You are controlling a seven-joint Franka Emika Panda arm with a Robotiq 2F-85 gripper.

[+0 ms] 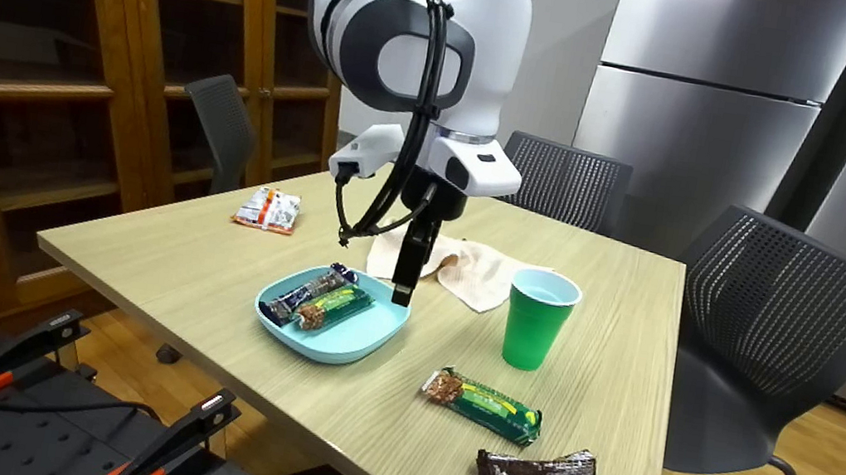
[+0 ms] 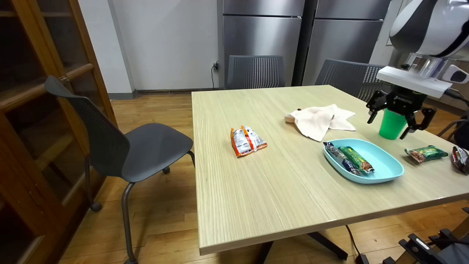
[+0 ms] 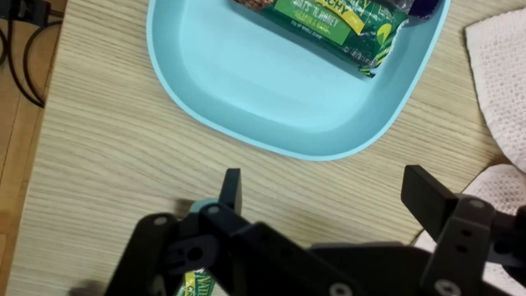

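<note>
The gripper (image 3: pixel 323 181) hung empty near the plate (image 3: pixel 279 86), its fingers (image 3: pixel 425 198) spread wide, though its height was hard to judge. In the plate, a green bar (image 3: pixel 318 22) lay alongside a dark bar (image 1: pixel 308 294), the raised side (image 3: pixel 263 129) likely keeping both in. A cup (image 1: pixel 535 330) stood upright nearby; a cloth (image 3: pixel 499 78) lay rumpled.

In an exterior view, the frame's left is lined with glass-doored wooden cabinets (image 1: pixel 135 60), its upper right with steel refrigerators (image 1: pixel 697 144); in an exterior view, a pale wall (image 2: pixel 165 44) is seen at upper left, above wooden plank flooring (image 2: pixel 161 212); dark chairs (image 2: pixel 154 150) are placed around a light, wood-grained surface (image 2: pixel 256 198).
</note>
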